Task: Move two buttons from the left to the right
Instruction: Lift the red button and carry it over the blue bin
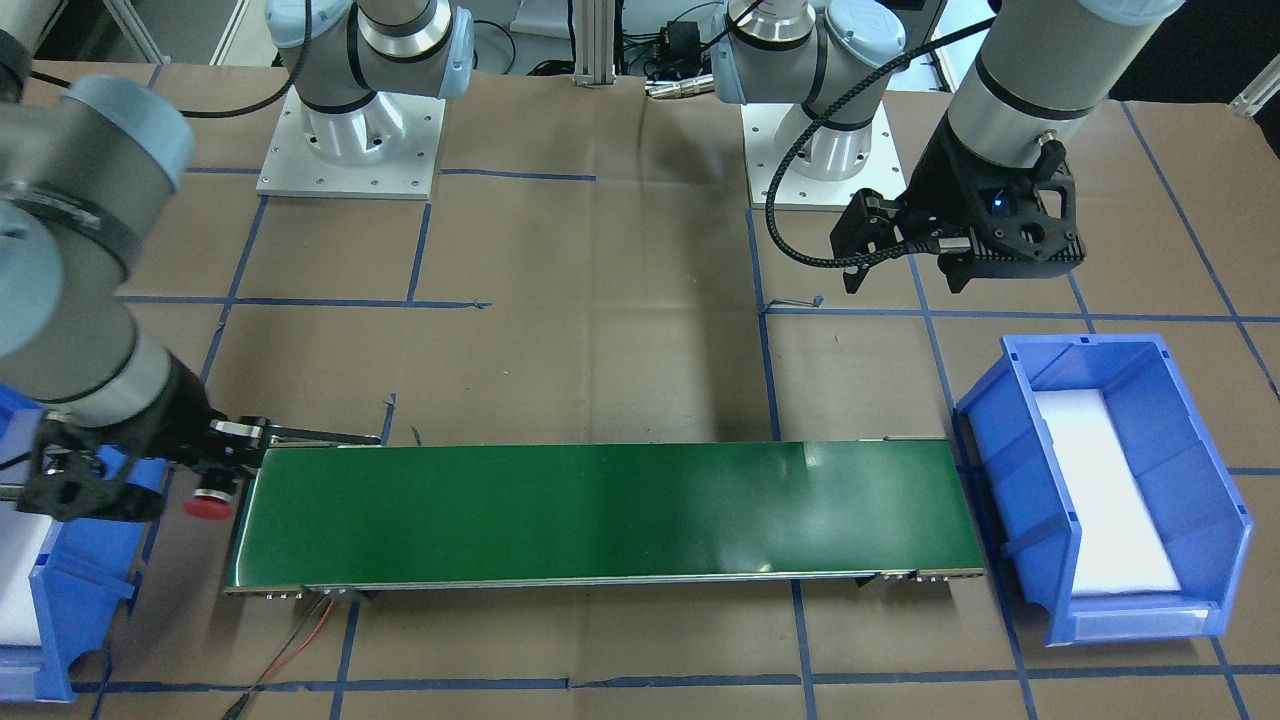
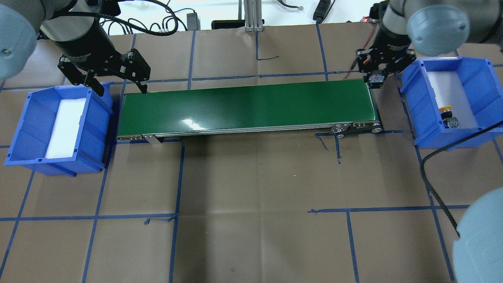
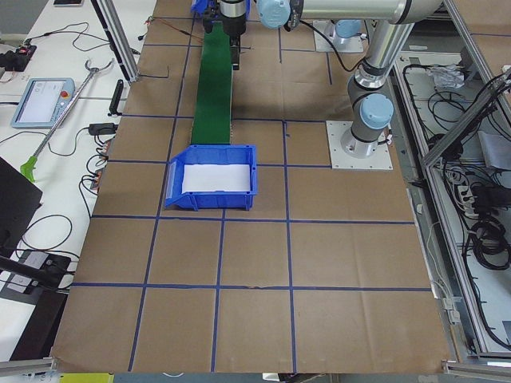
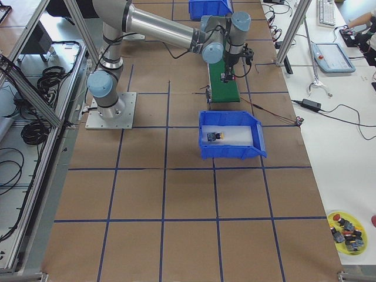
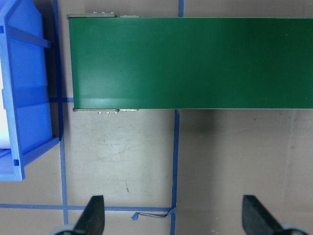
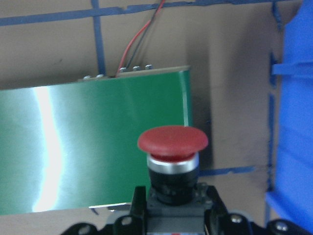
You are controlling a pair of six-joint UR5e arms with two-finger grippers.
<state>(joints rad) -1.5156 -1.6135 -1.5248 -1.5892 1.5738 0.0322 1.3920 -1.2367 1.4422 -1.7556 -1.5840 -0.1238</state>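
Note:
The red button (image 6: 172,142) has a red mushroom cap on a black body. My right gripper (image 2: 376,77) is shut on its body and holds it above the right end of the green conveyor belt (image 2: 247,106). It also shows in the front-facing view (image 1: 208,506), just off the belt's end. The yellow button (image 2: 447,112) lies in the right blue bin (image 2: 412,84) and also shows in the exterior right view (image 4: 212,136). My left gripper (image 2: 118,84) is open and empty above the table by the belt's left end; its fingertips (image 5: 95,210) frame bare table.
The left blue bin (image 2: 23,129) holds only a white foam pad. The red and black wires (image 6: 142,39) run from the belt's right end. A yellow dish (image 4: 346,229) of spare buttons sits off the table at the right.

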